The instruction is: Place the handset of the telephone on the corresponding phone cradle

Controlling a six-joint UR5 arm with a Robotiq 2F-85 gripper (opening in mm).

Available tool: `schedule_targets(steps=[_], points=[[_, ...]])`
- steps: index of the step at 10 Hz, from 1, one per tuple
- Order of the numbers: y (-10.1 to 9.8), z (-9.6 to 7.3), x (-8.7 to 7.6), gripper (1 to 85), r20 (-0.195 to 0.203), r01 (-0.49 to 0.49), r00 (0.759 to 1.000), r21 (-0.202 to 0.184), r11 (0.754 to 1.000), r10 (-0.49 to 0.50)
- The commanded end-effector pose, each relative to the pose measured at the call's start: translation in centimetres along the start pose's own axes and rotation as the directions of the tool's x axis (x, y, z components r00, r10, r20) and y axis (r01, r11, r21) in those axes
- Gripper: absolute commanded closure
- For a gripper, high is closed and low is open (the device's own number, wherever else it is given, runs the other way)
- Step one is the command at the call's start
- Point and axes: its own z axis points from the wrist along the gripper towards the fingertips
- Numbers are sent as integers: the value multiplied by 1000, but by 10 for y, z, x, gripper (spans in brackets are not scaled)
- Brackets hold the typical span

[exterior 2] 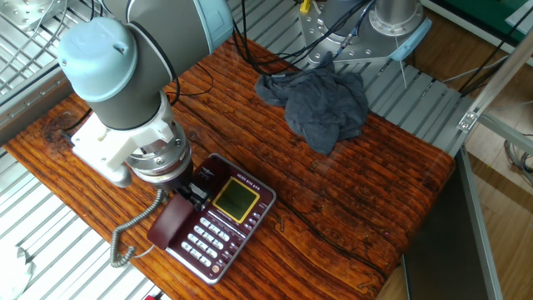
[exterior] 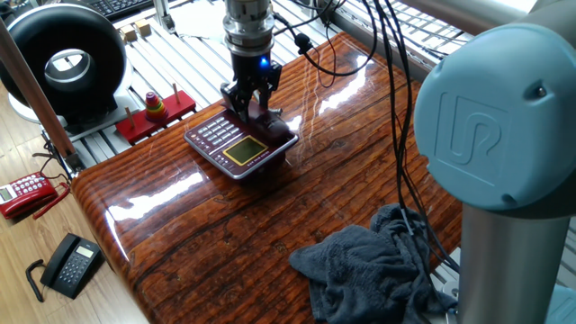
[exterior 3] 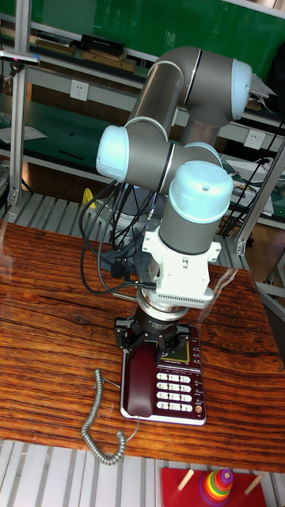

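The maroon telephone (exterior: 236,146) (exterior 2: 223,223) (exterior 3: 179,383) stands near the table's edge, its yellowish screen and light keys facing up. Its dark maroon handset (exterior 2: 170,222) (exterior 3: 142,382) (exterior: 273,124) lies lengthwise in the phone cradle (exterior 3: 131,409) along the side of the base. A grey coiled cord (exterior 3: 98,424) (exterior 2: 132,226) trails from it onto the table. My gripper (exterior: 249,106) (exterior 3: 147,339) (exterior 2: 185,197) points straight down over the middle of the handset. One finger is on each side, held against it. The end nearest the screen shows beyond the gripper.
A crumpled grey cloth (exterior: 378,265) (exterior 2: 321,100) lies on the wooden table (exterior: 207,225). Black cables (exterior: 396,117) hang across it. Off the table are a small red phone (exterior: 27,193), a black phone (exterior: 70,264), a red ring-stacker toy (exterior: 155,110) and a black round device (exterior: 63,58).
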Motion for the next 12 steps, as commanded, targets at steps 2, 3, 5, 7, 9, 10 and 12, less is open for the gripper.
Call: schedule_targets(steps=[2, 3, 5, 7, 9, 10, 12], points=[[-2, -4, 8, 580, -19, -24, 1000, 11, 1000, 24], [-3, -4, 8, 597, -19, -23, 1000, 18, 1000, 23], [-4, -4, 10, 607, -24, -25, 999, 23, 999, 25], [-4, -4, 9, 607, -19, -22, 1000, 21, 1000, 22], [-3, -4, 7, 593, -12, -15, 1000, 17, 1000, 15], [-1, -4, 5, 577, -7, -10, 1000, 11, 1000, 10], [10, -6, 3, 547, 0, -1, 1000, -32, 999, 1]])
